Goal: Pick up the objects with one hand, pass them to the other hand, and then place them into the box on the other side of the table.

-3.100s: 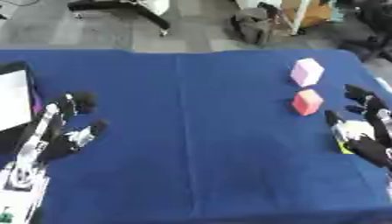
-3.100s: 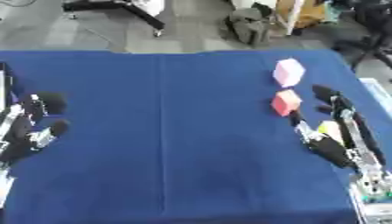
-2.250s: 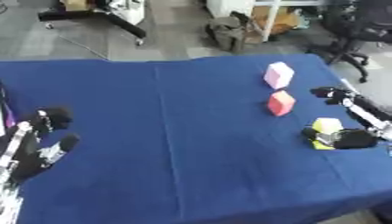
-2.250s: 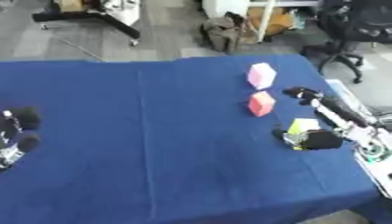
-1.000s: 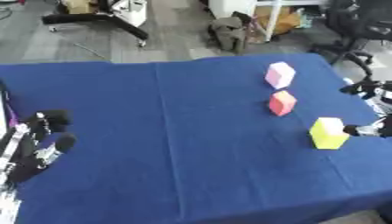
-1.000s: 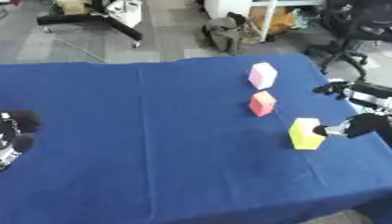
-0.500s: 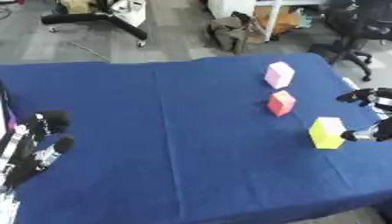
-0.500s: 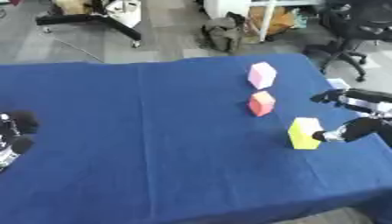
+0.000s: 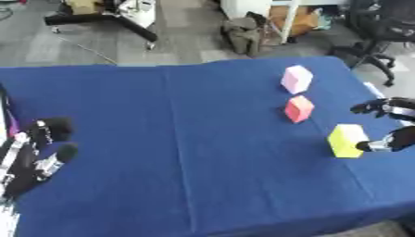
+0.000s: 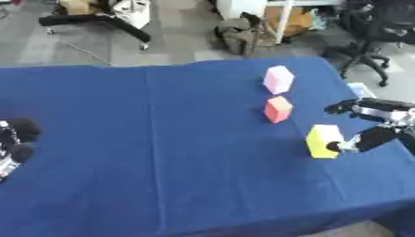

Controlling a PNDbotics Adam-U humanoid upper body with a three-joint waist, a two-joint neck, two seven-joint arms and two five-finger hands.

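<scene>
Right eye view: yellow block [image 10: 323, 141], boxy and upright on blue table [image 10: 162, 139], approached at its right side by right hand [image 10: 371, 125], fingers spread. Beyond block, red block [image 10: 277, 109], then pink block [image 10: 278, 79]. Far left of block, left hand [image 9: 36, 152], fingers relaxed.

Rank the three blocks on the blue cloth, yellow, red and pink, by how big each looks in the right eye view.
1. yellow block: looks largest, but it lies nearest the camera, so this is unsure.
2. pink block and red block: they look much alike; I would not rank one over the other.
</scene>
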